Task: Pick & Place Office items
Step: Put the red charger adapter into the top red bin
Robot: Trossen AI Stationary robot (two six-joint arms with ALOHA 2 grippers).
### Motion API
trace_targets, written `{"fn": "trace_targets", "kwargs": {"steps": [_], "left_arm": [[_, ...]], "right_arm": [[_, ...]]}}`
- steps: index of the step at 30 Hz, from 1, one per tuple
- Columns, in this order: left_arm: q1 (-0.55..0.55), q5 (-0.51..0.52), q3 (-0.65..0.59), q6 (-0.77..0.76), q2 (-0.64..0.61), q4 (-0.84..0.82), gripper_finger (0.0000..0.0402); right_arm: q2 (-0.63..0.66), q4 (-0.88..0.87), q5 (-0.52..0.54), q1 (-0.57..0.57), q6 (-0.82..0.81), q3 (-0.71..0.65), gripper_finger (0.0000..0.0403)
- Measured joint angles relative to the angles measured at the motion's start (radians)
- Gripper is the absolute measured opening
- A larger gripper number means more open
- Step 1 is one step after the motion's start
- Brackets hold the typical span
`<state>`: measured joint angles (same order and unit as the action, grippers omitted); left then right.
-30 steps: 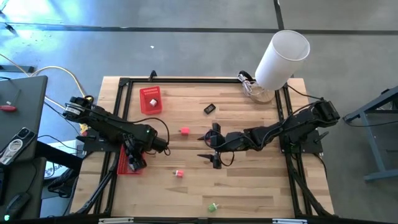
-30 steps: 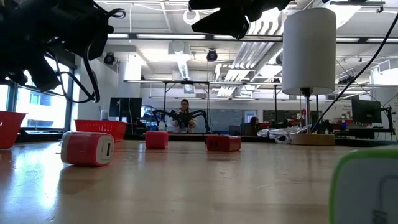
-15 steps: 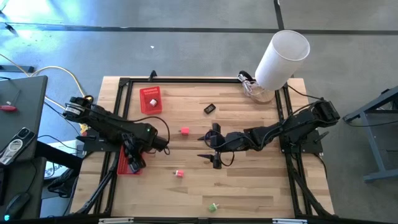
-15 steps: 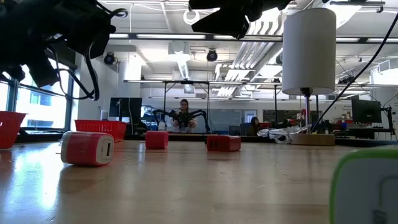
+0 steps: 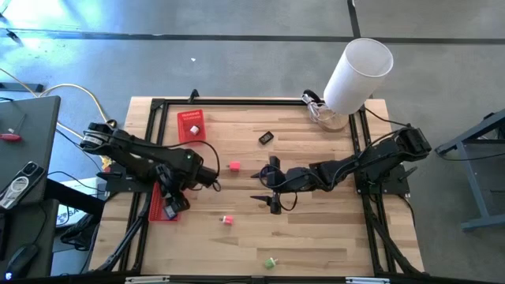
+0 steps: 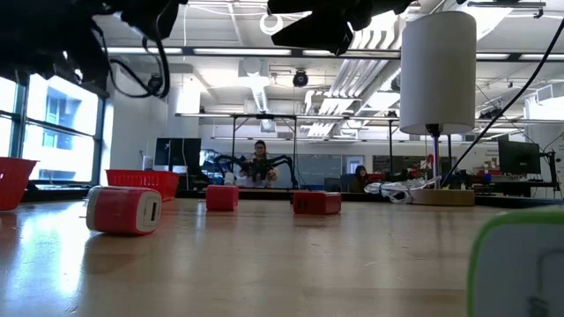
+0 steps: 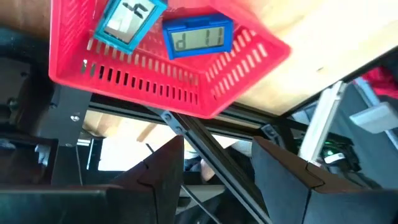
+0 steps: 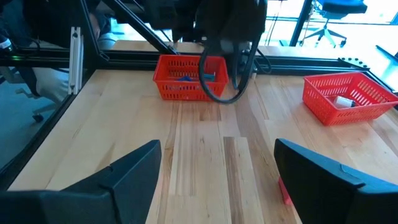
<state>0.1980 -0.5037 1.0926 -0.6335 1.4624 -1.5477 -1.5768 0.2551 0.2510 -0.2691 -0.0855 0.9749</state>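
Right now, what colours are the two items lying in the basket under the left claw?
One teal item and one blue item, in the red basket. Clearest in the left wrist view.

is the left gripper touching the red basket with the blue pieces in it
Apart. The left wrist view shows the left gripper with open fingers empty, and bare frame between them and the red basket.

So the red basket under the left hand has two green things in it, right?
Not quite. The red basket under the left hand does hold two things, but they are not green: one is a teal piece and the other a blue piece. The left wrist view shows them lying side by side inside it.
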Motion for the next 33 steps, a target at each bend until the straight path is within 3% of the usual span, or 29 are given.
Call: {"fn": "trace_targets", "kwargs": {"steps": [7, 19, 29, 33], "left_arm": [[0.000, 0.026, 0.090, -0.007, 0.000, -0.013, 0.0180], [-0.033, 0.264, 0.098, 0.113, -0.001, 0.029, 0.0180], [-0.054, 0.434, 0.098, 0.287, -0.001, 0.217, 0.0180], [-0.054, 0.442, 0.098, 0.329, -0.001, 0.306, 0.0180]], "right_arm": [[0.000, -0.031, 0.000, 0.000, -0.004, 0.000, 0.0301], [0.000, -0.074, 0.001, -0.007, -0.053, 0.000, 0.0301], [0.000, -0.080, 0.003, -0.007, -0.069, 0.000, 0.0301], [0.000, -0.083, 0.003, -0.007, -0.076, 0.000, 0.0301]]}}
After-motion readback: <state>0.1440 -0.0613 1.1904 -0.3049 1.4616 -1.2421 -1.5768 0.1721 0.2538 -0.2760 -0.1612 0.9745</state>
